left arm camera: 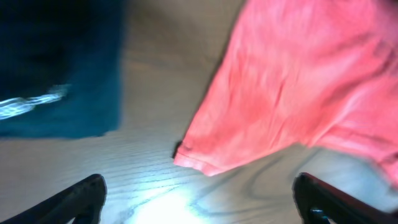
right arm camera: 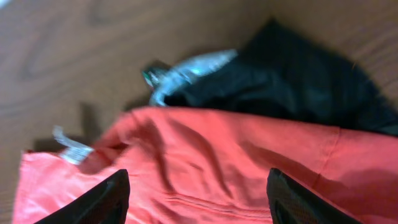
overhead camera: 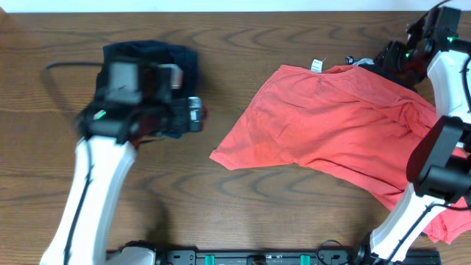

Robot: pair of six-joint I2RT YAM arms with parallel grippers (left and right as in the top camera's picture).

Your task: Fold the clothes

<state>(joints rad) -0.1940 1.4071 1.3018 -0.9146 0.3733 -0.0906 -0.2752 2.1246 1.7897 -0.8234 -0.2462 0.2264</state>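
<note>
Lying rumpled across the right half of the wooden table (overhead camera: pixel 221 221), the coral-red T-shirt (overhead camera: pixel 331 125) spreads from just right of the frame's middle out to the right edge and down toward the lower right corner. Its collar points to the top of the frame, with a small white tag (overhead camera: pixel 317 65) at the neckline. One sleeve reaches toward the middle of the table, and its hem shows clearly in the left wrist view.

The left gripper (left arm camera: pixel 199 183) hangs over bare wood in the left part of the overhead frame, motion-blurred. Its fingers (left arm camera: pixel 87 199) are spread wide with nothing between them. It sits between the shirt's sleeve and a folded navy-blue garment (overhead camera: pixel 151 53) at the upper left, touching neither.

The right gripper (right arm camera: pixel 198 177) is at the upper right of the overhead frame, above the shirt's collar and shoulder area. Its fingers (right arm camera: pixel 99 202) stand apart over the red fabric; whether they touch the cloth I cannot tell. Just beyond the collar lies a black garment (right arm camera: pixel 298 81), partly tucked under the shirt's edge, with a shiny silver item (right arm camera: pixel 186 68) beside it that is too blurred to identify.
</note>
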